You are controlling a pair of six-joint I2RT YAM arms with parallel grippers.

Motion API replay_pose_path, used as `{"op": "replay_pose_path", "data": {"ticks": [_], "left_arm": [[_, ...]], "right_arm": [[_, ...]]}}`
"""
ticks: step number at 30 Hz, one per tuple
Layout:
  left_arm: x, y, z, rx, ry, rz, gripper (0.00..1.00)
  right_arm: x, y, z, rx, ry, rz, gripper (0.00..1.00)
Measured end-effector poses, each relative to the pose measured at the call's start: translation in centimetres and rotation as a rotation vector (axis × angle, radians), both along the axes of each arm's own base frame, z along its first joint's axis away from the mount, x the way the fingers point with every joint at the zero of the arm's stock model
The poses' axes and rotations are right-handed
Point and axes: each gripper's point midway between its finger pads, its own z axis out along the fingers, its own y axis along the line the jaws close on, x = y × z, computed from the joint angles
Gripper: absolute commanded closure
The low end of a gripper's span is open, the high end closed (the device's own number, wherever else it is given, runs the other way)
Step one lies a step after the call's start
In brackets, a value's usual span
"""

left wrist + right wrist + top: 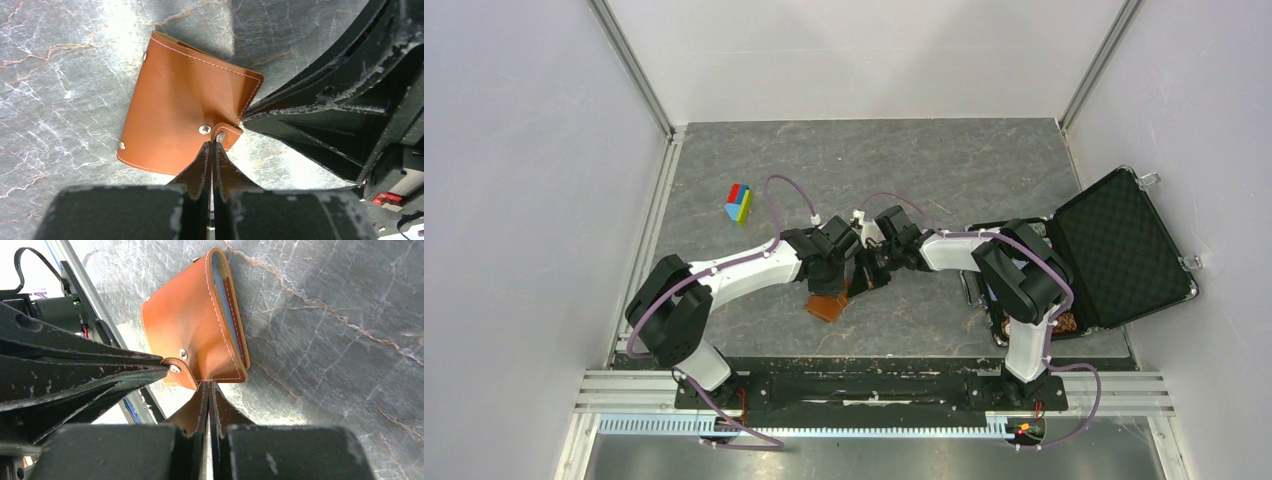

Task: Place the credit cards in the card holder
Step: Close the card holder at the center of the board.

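Touching the card holder (pixel 185 100) (credit cards (pixel 227 305) inside), left gripper (pixel 212 146) and right gripper (pixel 207 386) both sit clenched.

Your desk (pixel 924 170) is a grey marbled slab with pale veins. Near its front middle you have the brown card holder (pixel 827 306), folded over, lying on the surface. Well apart, toward the far left, sits a small block (pixel 739 202) in red, blue, green and yellow. At your right edge a black case (pixel 1114 250) lies open, its foam-lined lid raised toward the wall.
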Motion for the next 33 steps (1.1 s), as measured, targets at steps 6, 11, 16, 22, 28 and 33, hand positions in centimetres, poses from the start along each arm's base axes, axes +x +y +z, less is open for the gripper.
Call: {"op": "replay_pose_path", "data": {"ticks": [6,11,16,22,28,33], "left_arm": [[0.1,0.5,-0.1,0.024,-0.01,0.008,0.98],[-0.2,1.1,-1.0,0.053,0.002,0.012,0.98],[-0.3,1.3,-1.3,0.059,0.008,0.012,0.98],[-0.3,1.3,-1.3,0.062,0.009,0.013,0.98],[-0.3,1.4,-1.3,0.063,0.009,0.014,0.98],[-0.3,1.4,-1.4,0.064,0.01,0.014,0.98]], "right_arm": [[-0.3,0.0,-0.5,-0.009,0.011,0.005,1.0],[-0.8,0.0,-1.2,-0.025,0.032,0.016,1.0],[-0.9,0.0,-1.2,-0.025,0.032,0.018,1.0],[-0.9,0.0,-1.2,-0.023,0.026,0.025,1.0],[-0.7,0.6,0.7,0.041,-0.011,0.031,1.0],[-0.3,1.9,3.4,0.151,-0.048,0.032,1.0]]}}
